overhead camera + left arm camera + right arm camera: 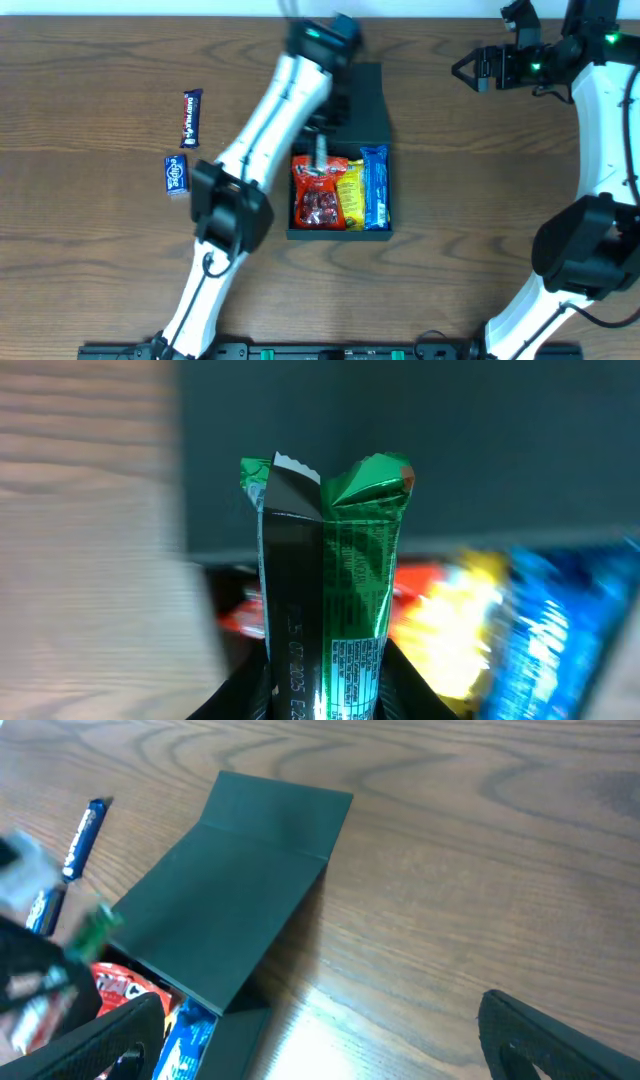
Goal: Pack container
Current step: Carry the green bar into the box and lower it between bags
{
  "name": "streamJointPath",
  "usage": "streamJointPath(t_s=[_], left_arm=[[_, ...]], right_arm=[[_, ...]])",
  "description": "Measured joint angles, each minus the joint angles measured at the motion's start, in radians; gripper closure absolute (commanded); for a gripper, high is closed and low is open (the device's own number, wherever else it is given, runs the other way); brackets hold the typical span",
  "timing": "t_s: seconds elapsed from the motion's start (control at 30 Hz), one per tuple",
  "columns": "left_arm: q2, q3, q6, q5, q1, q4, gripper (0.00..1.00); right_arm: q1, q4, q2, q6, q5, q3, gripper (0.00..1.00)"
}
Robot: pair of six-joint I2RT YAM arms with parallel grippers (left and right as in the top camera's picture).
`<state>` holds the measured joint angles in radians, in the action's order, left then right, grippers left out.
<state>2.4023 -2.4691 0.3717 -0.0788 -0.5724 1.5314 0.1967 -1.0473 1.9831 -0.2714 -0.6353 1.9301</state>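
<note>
The container [365, 100] is a dark box in the middle of the table, its flap lid lying open toward the far side. It holds a red packet [318, 195], a yellow packet [350, 195] and a blue packet [375, 188]. My left gripper [325, 690] is shut on a green and black bar [330, 580] and holds it over the box's left part; the bar shows as a green blur in the right wrist view [95, 930]. My right gripper [462, 70] is open and empty at the far right, above bare table. The container also shows in the right wrist view [230, 910].
Two small blue snack items lie on the table at the left, a bar [190, 118] and a packet [176, 174]. The left arm [265, 120] crosses over the box's left side.
</note>
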Motion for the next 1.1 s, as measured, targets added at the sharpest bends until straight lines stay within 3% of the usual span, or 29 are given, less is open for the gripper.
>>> streamJointPath(t_s=[0.2, 1.1], left_arm=[[0.000, 0.000, 0.049, -0.006, -0.111, -0.040, 0.94], [0.000, 0.189, 0.262, 0.009, -0.183, -0.101, 0.94]], right_arm=[[0.006, -0.013, 0.000, 0.002, 0.000, 0.000, 0.01], [0.034, -0.019, 0.000, 0.002, -0.008, 0.000, 0.01]])
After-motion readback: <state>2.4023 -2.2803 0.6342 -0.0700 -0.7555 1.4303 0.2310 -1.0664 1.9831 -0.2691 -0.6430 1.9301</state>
